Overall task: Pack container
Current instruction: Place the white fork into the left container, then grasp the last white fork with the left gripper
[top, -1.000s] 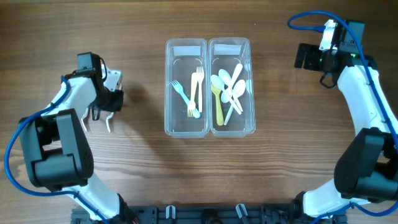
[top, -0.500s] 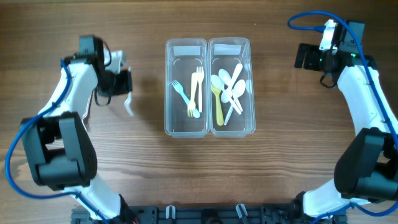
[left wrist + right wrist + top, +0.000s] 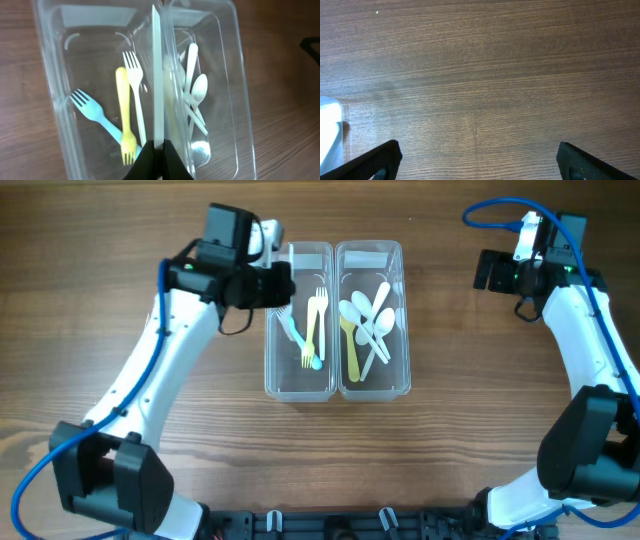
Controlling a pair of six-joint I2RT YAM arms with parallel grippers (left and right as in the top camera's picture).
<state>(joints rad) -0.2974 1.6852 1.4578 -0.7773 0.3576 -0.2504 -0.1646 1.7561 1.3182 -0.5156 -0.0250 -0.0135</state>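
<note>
Two clear plastic containers stand side by side mid-table. The left one (image 3: 270, 330) (image 3: 50, 85) holds a blue fork (image 3: 292, 328) (image 3: 90, 111), a yellow fork (image 3: 122, 110) and a white fork (image 3: 135, 90). The right one (image 3: 406, 330) (image 3: 242, 85) holds several white spoons (image 3: 372, 320) (image 3: 199, 91) and a yellow one. My left gripper (image 3: 283, 288) (image 3: 159, 152) is shut on a thin white plastic utensil (image 3: 157, 75), seen edge-on, above the left container. My right gripper (image 3: 490, 270) (image 3: 477, 165) is open and empty over bare table at the far right.
The wood table (image 3: 200, 440) spreads all round the containers. A blue cable (image 3: 490, 210) loops above the right arm. A white corner of something (image 3: 330, 130) shows at the left edge of the right wrist view.
My left arm has swung from the table's left side to over the left container, carrying the white utensil. The right arm has not moved.
</note>
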